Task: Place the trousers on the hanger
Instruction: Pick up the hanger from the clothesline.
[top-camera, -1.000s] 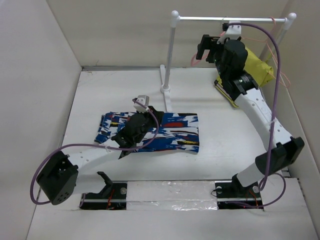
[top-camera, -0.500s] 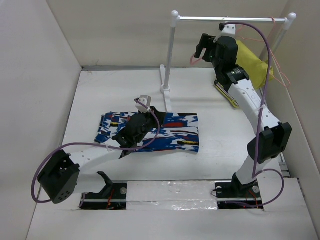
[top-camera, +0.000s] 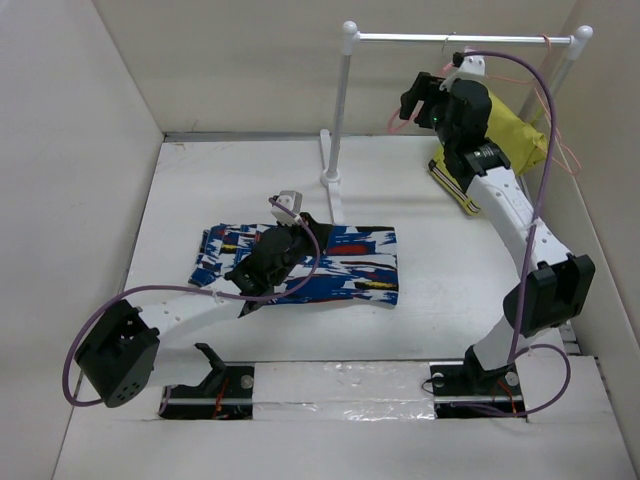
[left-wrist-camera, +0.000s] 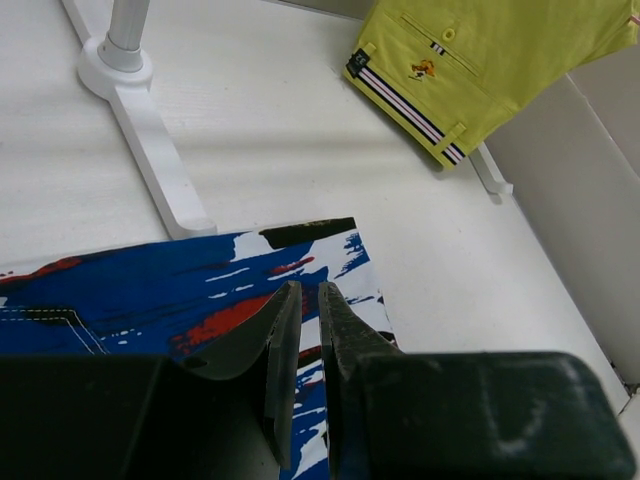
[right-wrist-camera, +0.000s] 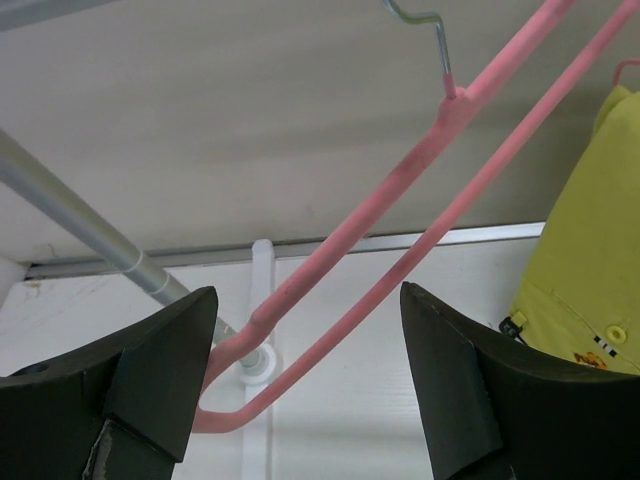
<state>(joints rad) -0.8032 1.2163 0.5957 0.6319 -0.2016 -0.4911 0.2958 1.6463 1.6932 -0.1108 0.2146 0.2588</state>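
The trousers (top-camera: 350, 265), bright blue with brush-stroke pattern, lie folded flat on the table; they also show in the left wrist view (left-wrist-camera: 180, 290). My left gripper (top-camera: 305, 232) hovers over them with its jaws slightly apart and nothing between them (left-wrist-camera: 303, 300). The pink hanger (top-camera: 393, 122) hangs from the rail by its hook. In the right wrist view its two pink bars (right-wrist-camera: 400, 180) run between my open right gripper's fingers (right-wrist-camera: 308, 300), touching neither. My right gripper (top-camera: 418, 98) is raised near the rail.
A white rack with a metal rail (top-camera: 450, 38), post (top-camera: 340, 110) and foot (left-wrist-camera: 150, 120) stands at the back. A yellow garment with striped hem (top-camera: 515, 135) hangs at the right, near the side wall. White walls enclose the table.
My right arm has shifted its elbow and moved the open gripper slightly down, closer to the hanger under the rail. The left arm and trousers have not moved.
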